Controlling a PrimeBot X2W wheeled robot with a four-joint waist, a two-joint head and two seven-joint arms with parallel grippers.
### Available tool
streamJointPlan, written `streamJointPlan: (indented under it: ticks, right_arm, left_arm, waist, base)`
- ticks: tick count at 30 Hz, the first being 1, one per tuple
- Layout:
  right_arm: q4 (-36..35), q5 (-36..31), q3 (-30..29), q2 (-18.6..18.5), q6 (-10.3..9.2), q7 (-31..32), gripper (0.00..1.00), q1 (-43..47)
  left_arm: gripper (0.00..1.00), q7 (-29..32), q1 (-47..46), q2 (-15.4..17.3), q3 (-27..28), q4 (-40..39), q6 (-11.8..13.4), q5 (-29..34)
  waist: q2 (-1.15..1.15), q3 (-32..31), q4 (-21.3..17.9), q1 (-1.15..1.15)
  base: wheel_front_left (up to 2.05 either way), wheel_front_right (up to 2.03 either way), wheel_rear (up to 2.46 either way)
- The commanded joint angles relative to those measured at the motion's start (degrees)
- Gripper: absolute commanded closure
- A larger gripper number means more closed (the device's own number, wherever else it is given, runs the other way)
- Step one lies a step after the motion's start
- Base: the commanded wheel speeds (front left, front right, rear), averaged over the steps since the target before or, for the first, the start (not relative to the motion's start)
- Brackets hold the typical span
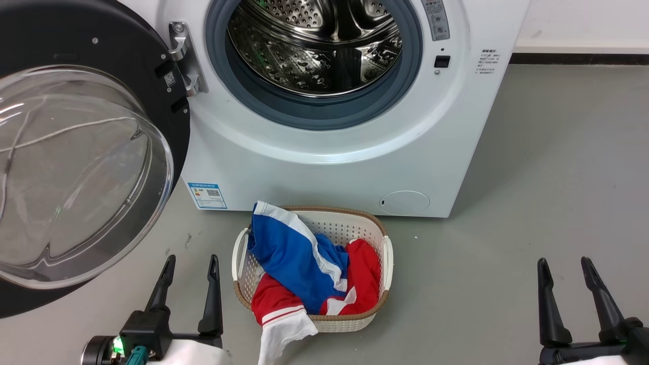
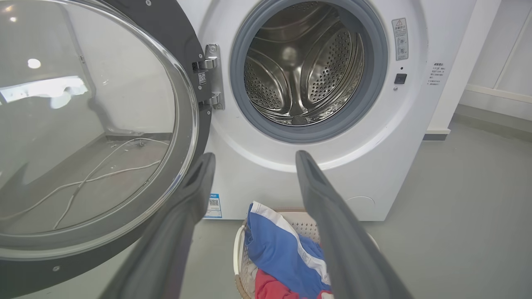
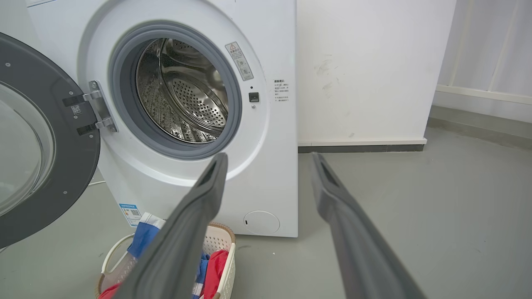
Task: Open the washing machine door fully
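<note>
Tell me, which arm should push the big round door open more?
Left. The left gripper hangs open right beside the washing machine door; the right gripper is far across, past the laundry basket.

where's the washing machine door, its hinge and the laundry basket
washing machine door [image 1: 76, 172], head view, on the clear glass bowl
hinge [image 1: 186, 61], head view, on the metal bracket
laundry basket [image 1: 355, 228], head view, on the bare white back wall

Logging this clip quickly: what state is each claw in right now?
Left claw: open, holding nothing.
Right claw: open, holding nothing.
</note>
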Motion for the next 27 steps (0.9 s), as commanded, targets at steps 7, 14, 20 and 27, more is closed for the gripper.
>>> streamJointPlan:
  ticks: [7,14,20,27]
  right_arm:
    - [1.33,0.17,0.1,0.02,0.0,0.04,1.0,0.09]
    - [3.22,6.55,0.56,-0.3,0.0,1.13,1.0,-0.77]
    - [4.56,13.75,0.91,-0.73,0.0,2.46,1.0,-2.21]
    - [5.93,21.41,1.22,-1.1,0.0,3.91,1.0,-3.65]
  left_arm:
    - [1.0,0.06,0.38,-0.05,-0.25,1.45,0.54,0.19]
    - [1.0,1.8,-0.03,-0.1,0.26,3.2,0.06,-5.96]
    - [1.0,3.49,-0.87,-0.1,0.89,3.78,-0.48,-12.91]
    - [1.0,5.29,-1.78,-0.09,1.55,4.41,-1.05,-20.4]
  waist:
    - [0.0,-0.16,0.06,0.0]
    - [0.0,-0.26,-0.06,0.0]
    - [0.0,-0.36,-0.19,0.0]
    - [0.0,-0.48,-0.35,0.0]
  base:
    - [0.0,0.0,0.0]
    - [0.0,0.0,0.0]
    - [0.0,0.0,0.0]
    - [0.0,0.0,0.0]
